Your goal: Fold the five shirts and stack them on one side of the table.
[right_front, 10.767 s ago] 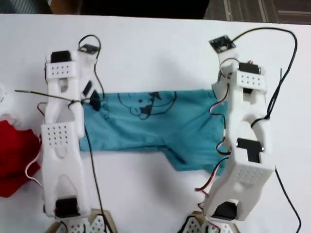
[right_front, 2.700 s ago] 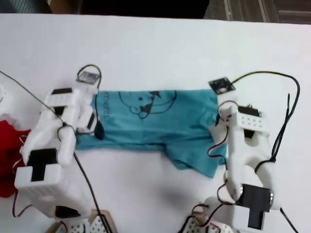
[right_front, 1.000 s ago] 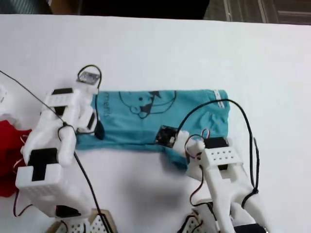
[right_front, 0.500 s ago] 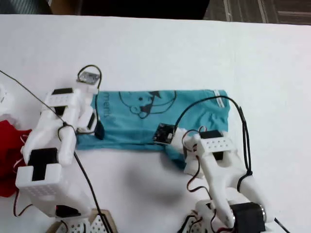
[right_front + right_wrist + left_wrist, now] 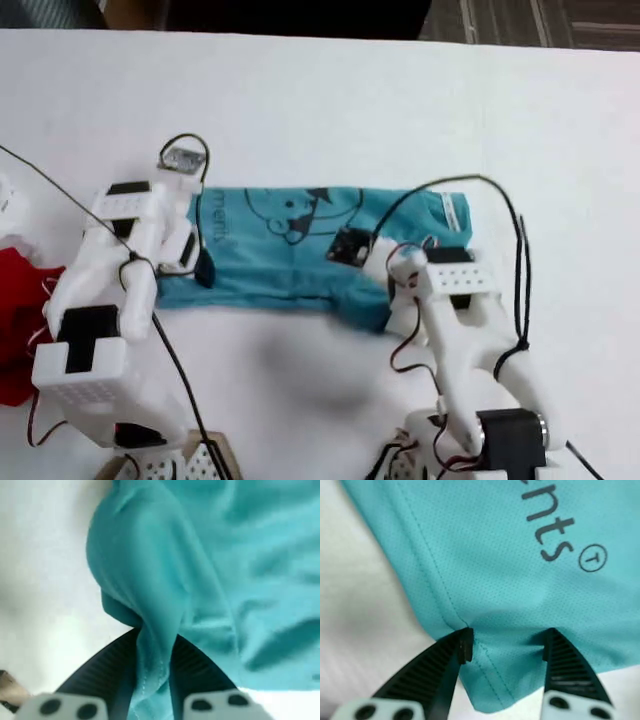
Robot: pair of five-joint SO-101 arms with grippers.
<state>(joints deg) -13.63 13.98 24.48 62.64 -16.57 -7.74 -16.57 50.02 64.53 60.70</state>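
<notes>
While the teal shirt (image 5: 280, 250) lies across the middle of the table (image 5: 300, 100), the right gripper (image 5: 152, 645) pinches a bunched fold of it and the left gripper (image 5: 507, 647) stands spread over its hem. Such soft, limp cloth is probably best held at hems or corners.

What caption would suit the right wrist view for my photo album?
Right gripper pinches a bunched fold of the teal shirt over the white table.

table (image 5: 300, 90): white | floor (image 5: 570, 20) beyond far edge: grey carpet, dark shadow
</notes>
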